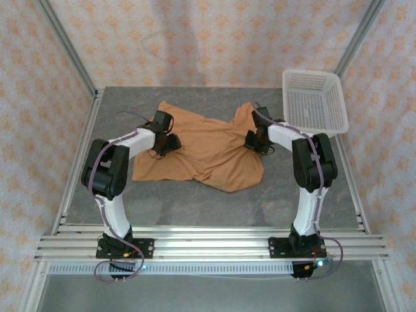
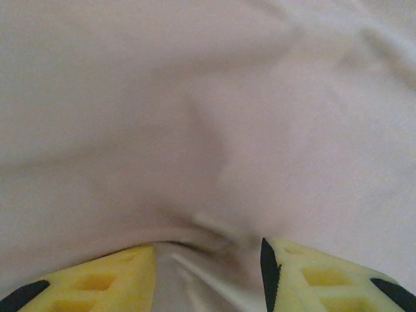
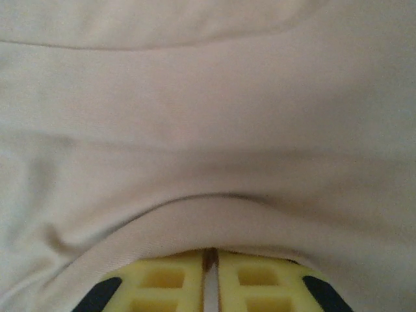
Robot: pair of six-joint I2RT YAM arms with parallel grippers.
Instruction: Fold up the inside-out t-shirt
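**Orange-tan shirt spread out mid-table, both tools down on it**

The inside-out t-shirt (image 1: 208, 153) is lying rumpled across the middle of the grey table (image 1: 195, 201). It's mostly flat, with one corner reaching toward the back left and another bunched up at the back right.

The left tool (image 1: 170, 144) is sitting down on the shirt's left side. In the left wrist view its yellow fingers (image 2: 110, 279) are about half apart, and a soft ridge of cloth rises into the gap between them. The ridge doesn't fill the gap, so that one isn't clamped.

The right tool (image 1: 252, 140) is at the shirt's right edge, near the bunched corner. Up close in the right wrist view it (image 3: 210, 255) is narrowed to a sliver, with a curled fold of the shirt (image 3: 208, 130) wrapped over the tips and a bit of fabric caught in the slit. Looks like a pinch on the cloth.

A white mesh basket (image 1: 315, 97) sits at the back right corner of the table, apart from the shirt.
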